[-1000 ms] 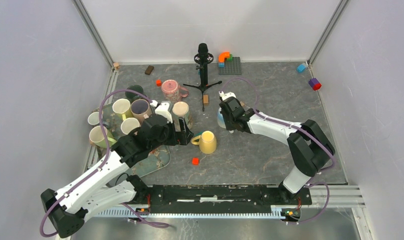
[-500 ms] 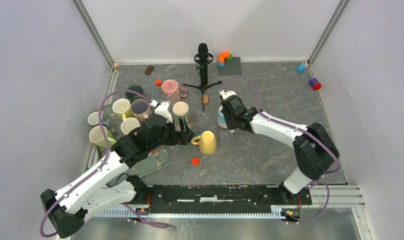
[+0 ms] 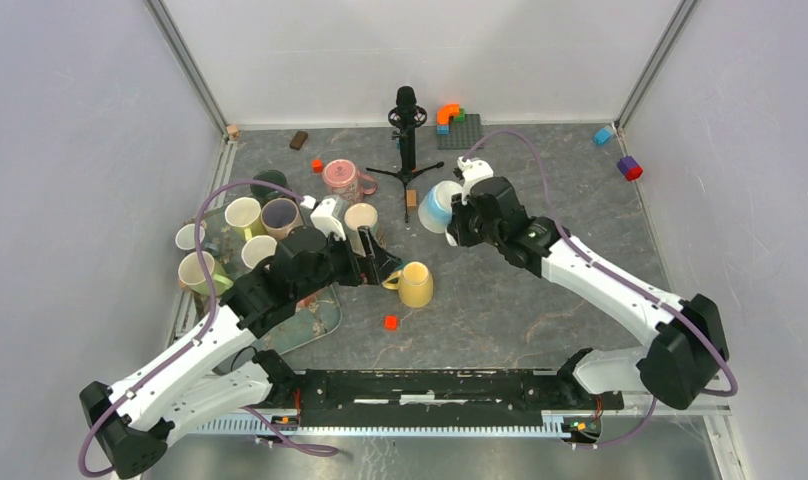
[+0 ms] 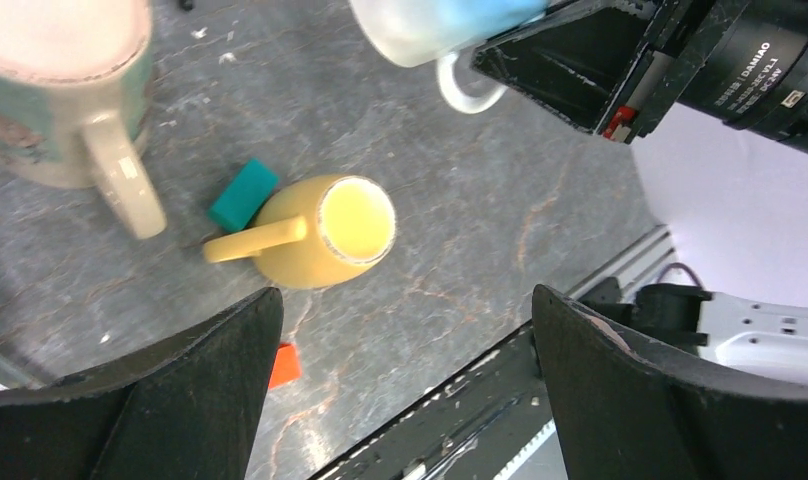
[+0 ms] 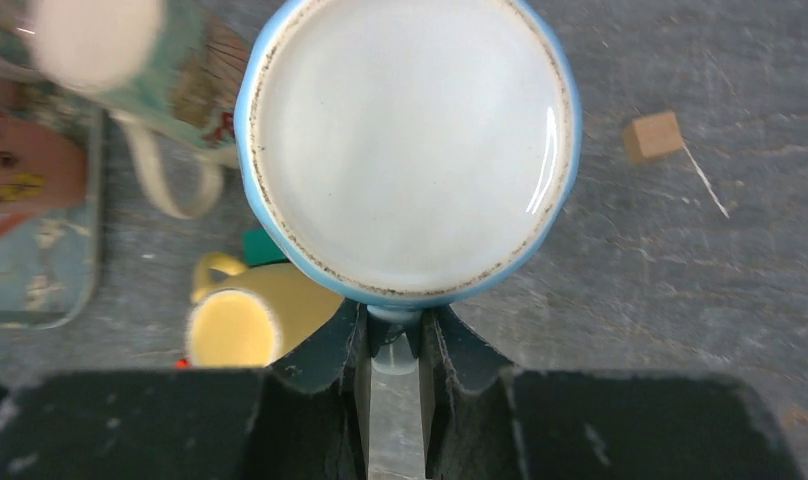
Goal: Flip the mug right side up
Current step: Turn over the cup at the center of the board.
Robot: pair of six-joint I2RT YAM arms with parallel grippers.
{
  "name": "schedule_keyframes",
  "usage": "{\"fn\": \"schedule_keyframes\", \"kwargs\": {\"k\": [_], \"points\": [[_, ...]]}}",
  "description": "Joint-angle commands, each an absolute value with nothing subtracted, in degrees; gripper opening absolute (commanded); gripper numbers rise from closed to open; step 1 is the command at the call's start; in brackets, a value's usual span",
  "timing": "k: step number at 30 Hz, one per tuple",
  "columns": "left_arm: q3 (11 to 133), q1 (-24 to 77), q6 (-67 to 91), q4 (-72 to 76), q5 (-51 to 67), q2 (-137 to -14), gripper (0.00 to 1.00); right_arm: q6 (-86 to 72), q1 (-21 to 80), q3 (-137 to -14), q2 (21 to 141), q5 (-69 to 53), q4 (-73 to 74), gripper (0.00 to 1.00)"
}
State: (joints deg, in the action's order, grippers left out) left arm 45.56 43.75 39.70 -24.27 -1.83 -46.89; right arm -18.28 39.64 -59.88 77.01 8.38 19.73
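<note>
Closest to the near edge, the left gripper (image 4: 405, 295) hangs with its 2 black fingers spread wide, holding nothing, above a glossy yellow mug (image 3: 416, 285) on the grey, marble-veined table (image 3: 540, 300). Further in, over the table's middle, the right gripper (image 5: 393, 330) is pinched tight on the handle of the blue-and-white ceramic mug (image 5: 410, 150). It is held off the surface and tipped over, its round white base with a speckled ring facing the wrist. "DAMIAO" is printed on that arm's black motor (image 4: 755, 65). Behind stands a black tripod stand (image 3: 407, 140).
</note>
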Motion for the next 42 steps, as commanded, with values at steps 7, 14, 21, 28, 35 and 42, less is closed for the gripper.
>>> {"fn": "schedule_keyframes", "kwargs": {"k": [7,14,21,28,35,42], "points": [[43.98,43.53,45.07,-7.15,8.39,-49.57,1.00,-26.26,39.63,-61.64,68.88,-6.75,3.77,0.00],[40.04,41.48,51.34,6.40,15.55,-53.16,1.00,-31.42,39.56,-59.64,66.41,-10.13,-3.04,0.00],[36.38,37.18,58.67,20.84,22.47,-55.54,1.00,-36.20,39.63,-57.31,66.19,-16.17,-10.17,0.00],[33.60,34.62,65.71,32.69,26.84,-56.16,0.96,-40.83,39.62,-56.87,66.61,-20.86,-16.56,0.00],[32.94,34.02,70.51,40.64,29.34,-57.42,0.84,-46.90,39.57,-55.69,67.83,-25.94,-24.09,0.00],[33.84,33.94,72.86,44.00,30.67,-58.07,0.67,-51.52,39.56,-54.33,68.91,-28.80,-29.60,0.00]]}}
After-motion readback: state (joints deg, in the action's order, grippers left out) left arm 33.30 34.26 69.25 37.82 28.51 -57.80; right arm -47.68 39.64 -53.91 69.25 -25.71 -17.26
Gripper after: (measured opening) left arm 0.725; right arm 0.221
